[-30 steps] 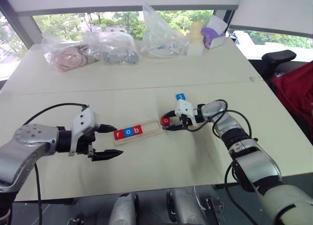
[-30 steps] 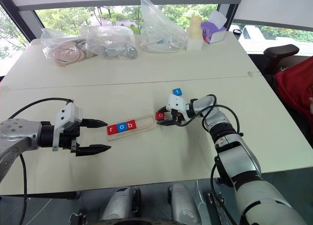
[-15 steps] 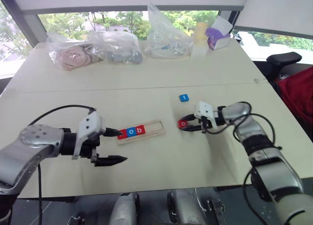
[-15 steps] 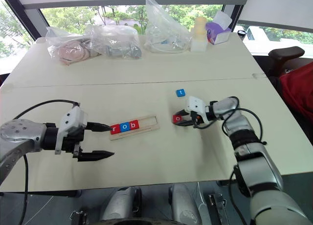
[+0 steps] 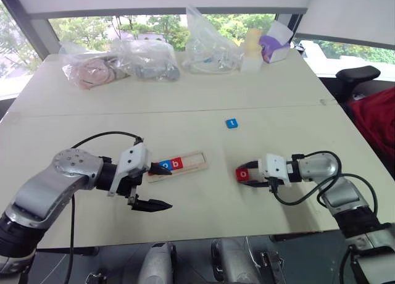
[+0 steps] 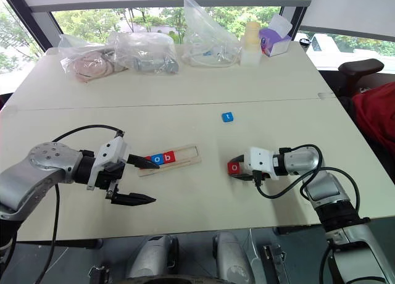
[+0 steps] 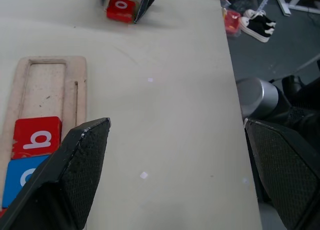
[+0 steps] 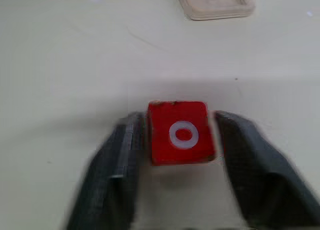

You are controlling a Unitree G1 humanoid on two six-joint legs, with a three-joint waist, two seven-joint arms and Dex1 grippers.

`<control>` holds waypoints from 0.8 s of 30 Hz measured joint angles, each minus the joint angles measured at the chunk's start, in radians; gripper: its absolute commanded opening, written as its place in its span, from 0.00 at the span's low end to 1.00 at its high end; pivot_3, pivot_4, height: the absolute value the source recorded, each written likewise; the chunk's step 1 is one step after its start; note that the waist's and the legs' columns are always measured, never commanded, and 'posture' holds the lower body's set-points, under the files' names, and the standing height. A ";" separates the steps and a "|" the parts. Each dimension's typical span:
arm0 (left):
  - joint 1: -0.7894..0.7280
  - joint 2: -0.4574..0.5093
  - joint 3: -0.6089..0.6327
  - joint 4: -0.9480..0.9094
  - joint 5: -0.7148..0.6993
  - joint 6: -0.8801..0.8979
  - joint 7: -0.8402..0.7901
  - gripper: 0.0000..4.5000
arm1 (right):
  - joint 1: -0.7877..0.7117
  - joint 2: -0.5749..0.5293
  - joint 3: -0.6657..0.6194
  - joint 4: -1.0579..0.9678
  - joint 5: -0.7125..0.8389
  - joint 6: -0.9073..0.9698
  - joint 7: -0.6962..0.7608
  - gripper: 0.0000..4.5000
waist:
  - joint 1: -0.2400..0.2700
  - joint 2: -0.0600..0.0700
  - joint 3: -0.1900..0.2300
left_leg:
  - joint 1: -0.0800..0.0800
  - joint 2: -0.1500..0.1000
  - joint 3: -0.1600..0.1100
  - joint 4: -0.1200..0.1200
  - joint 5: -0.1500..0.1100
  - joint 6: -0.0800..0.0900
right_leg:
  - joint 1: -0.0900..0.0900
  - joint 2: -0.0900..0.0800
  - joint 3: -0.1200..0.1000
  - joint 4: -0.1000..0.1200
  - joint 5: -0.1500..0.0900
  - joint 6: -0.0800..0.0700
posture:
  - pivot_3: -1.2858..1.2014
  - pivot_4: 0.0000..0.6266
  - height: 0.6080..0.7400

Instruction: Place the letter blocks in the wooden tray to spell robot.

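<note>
In the left eye view, the long pale-wood tray (image 5: 179, 165) is lying at the centre of the cream tabletop (image 5: 185, 117), holding a blue o tile (image 5: 165, 166) and a red b tile (image 5: 177, 163) side by side toward its left end; its right part is standing bare. The left pincer (image 5: 154, 186) is hovering at the tray's left end with its black fingers spread wide, the upper finger covering that end. Right of centre, the right pincer (image 5: 245, 176) is sitting low on the tabletop with the red o tile (image 5: 244, 173) between its fingers. A blue t tile (image 5: 231, 123) is lying alone above, well apart from the tray. Clear plastic bags (image 5: 148, 58) are lining the top of the frame.

In the left wrist view, the red b tile (image 7: 36, 139) and the blue tile (image 7: 22, 179) are sitting in the tray (image 7: 50, 85), with the red o tile (image 7: 120, 9) at the top edge.

In the right wrist view, the fingers (image 8: 117, 160) are standing slightly apart from the red o tile (image 8: 181, 131), loosened and not clamping it; the tile is resting flat, with the tray's end (image 8: 215, 4) at the top.
</note>
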 measured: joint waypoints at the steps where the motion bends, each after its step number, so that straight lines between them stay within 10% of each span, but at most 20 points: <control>1: 0.000 0.000 0.000 0.000 0.001 0.000 -0.003 1.00 | -0.003 -0.001 -0.006 0.006 0.001 -0.002 -0.009 0.94 | 0.000 0.000 0.000 | 0.000 0.000 0.000 0.000 0.000 0.000 | 0.000 0.000 0.000 0.000 0.000 0.000 | 0.52 0.24 0.96; 13: 0.080 0.014 0.042 0.015 0.011 -0.001 0.026 1.00 | 0.265 -0.058 -0.223 -0.366 0.234 0.477 -0.161 0.99 | 0.004 0.000 0.000 | -0.002 0.000 -0.002 0.000 0.000 0.000 | -0.001 -0.001 0.000 0.000 -0.001 0.001 | 0.52 0.24 0.96; 24: 0.202 0.018 0.188 -0.007 0.003 0.025 0.133 1.00 | 0.400 0.196 -0.346 -0.917 0.479 1.257 -0.724 0.99 | 0.001 0.000 0.000 | -0.003 0.002 -0.005 0.000 0.000 0.000 | -0.003 -0.002 0.000 0.000 -0.001 0.001 | 0.52 0.24 0.96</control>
